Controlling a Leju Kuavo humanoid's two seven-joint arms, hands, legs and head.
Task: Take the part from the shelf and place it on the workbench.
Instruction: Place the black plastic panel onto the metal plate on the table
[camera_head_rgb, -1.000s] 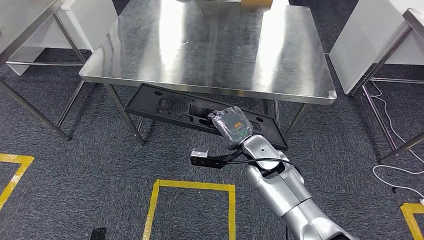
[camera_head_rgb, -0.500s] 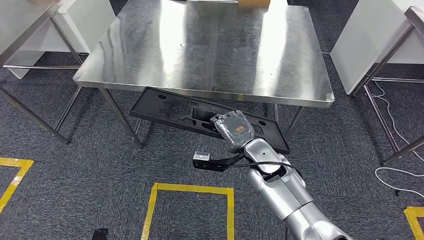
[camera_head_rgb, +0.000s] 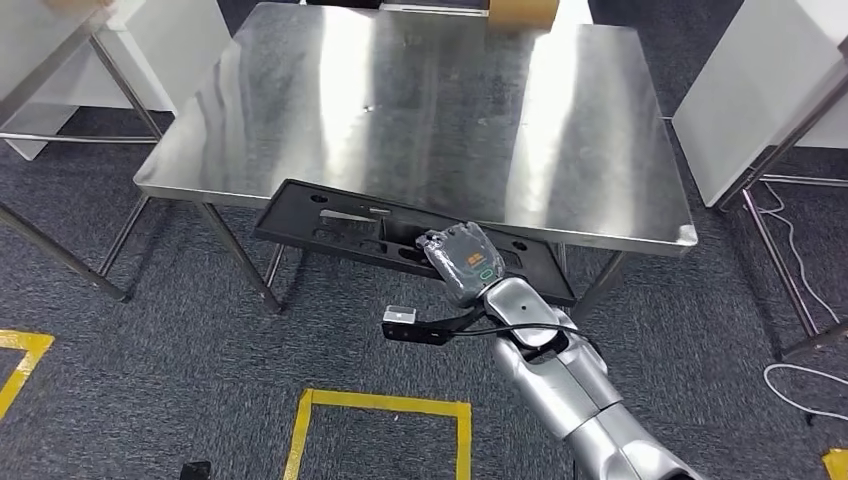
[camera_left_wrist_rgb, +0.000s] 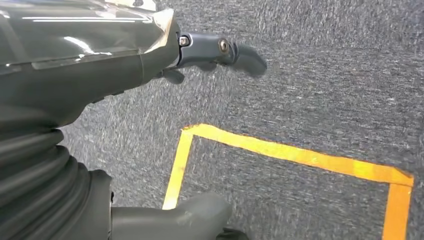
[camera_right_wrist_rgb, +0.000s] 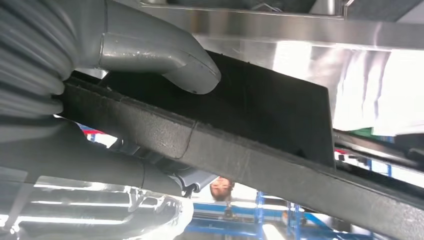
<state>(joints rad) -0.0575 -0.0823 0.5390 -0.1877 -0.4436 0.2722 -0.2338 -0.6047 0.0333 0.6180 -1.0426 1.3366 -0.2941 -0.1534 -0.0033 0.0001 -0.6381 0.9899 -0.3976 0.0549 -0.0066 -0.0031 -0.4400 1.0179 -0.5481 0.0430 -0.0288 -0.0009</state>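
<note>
Placement is the step in hand, by my judgement: the part (camera_head_rgb: 340, 222), a long black moulded panel, hangs at the near edge of the workbench (camera_head_rgb: 420, 100), its far long side seeming to overlap the steel rim, the rest out over the carpet. To set it down well, the panel should be raised until its whole underside clears the rim, carried forward over the steel, levelled, and lowered flat before the grip loosens; letting go while most of it overhangs would risk it tipping to the floor. The right hand (camera_head_rgb: 463, 262) holds the part at its near long edge, toward one end, thumb (camera_right_wrist_rgb: 165, 55) on one face and the fingers wrapped under the other. The left hand (camera_left_wrist_rgb: 75, 60) hangs over carpet and yellow tape, holding nothing, one finger extended.
</note>
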